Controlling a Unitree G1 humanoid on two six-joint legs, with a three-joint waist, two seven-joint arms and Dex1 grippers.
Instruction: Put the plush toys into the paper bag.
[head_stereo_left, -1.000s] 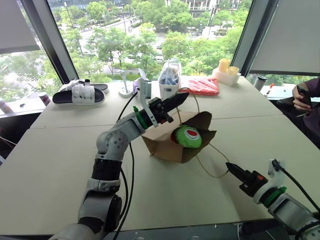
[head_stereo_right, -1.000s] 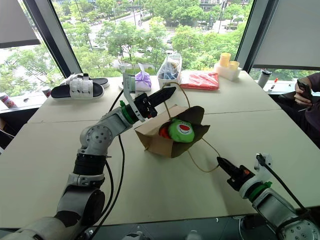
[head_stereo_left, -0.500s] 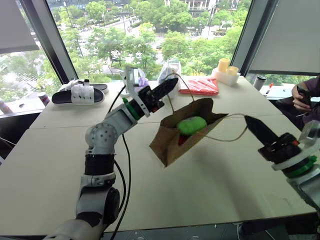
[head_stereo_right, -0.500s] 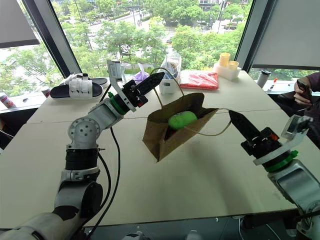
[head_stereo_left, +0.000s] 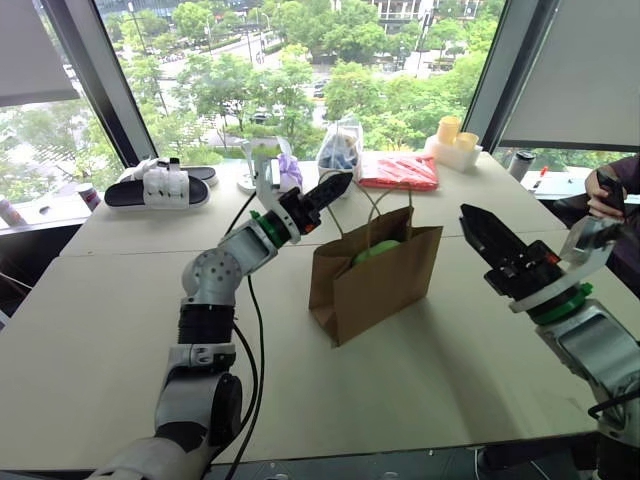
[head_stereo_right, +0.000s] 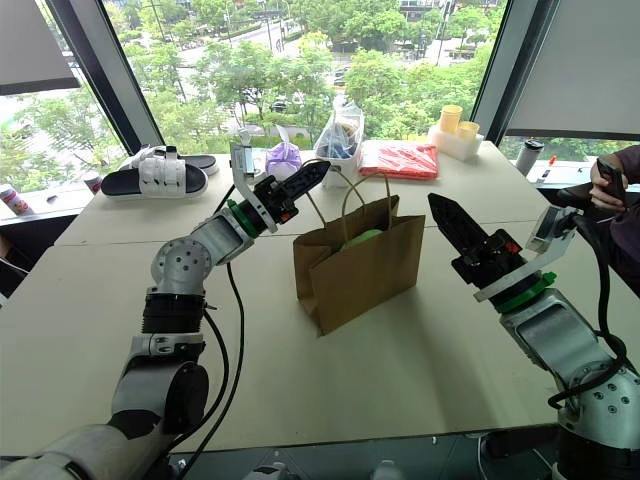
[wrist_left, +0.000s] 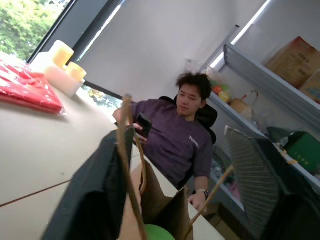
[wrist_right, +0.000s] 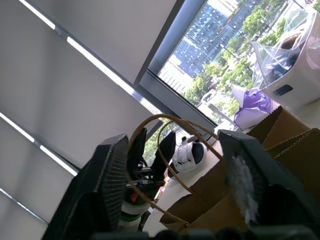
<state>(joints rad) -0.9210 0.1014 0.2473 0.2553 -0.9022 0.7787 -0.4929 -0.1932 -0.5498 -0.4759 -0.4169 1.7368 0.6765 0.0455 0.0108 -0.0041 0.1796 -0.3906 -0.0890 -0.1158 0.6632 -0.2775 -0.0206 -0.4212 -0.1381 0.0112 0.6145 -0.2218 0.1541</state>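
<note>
Upright near the middle of the table (head_stereo_left: 120, 300): the paper bag (head_stereo_left: 385, 285), brown, mouth open to the top, both cord handles (head_stereo_left: 374, 203) arching above the rim. Inside, just under the rim: the green plush toy (head_stereo_left: 376, 250), only its rounded top showing; a sliver of the same green also at the bag's mouth in the left wrist view.

Raised over the table on the bag's left side: the left gripper (head_stereo_left: 336, 186), pointing up and across toward the handles, tips near them. Jaws about half open, both dark fingers by the bag's handles, with a handle cord running just beside one of them; contact with the cord impossible to tell. Nothing held.

Raised on the bag's right side, apart from it: the right gripper (head_stereo_left: 480, 228), pointing up and toward the bag. Jaws about half open too, ribbed fingers (wrist_right: 107, 192) apart, with the handles and the left gripper seen between them. Nothing held.

Along the far edge of the table by the window: a pair of black-and-white sandals (head_stereo_left: 160, 186), a purple pouch (head_stereo_left: 290, 171), a clear plastic bag (head_stereo_left: 340, 150) with things in it, a flat red packet (head_stereo_left: 402, 172), and yellow cups (head_stereo_left: 450, 130). Seated past the table's right end: a person (wrist_left: 182, 142) in a purple shirt, holding a phone (wrist_left: 144, 125).
</note>
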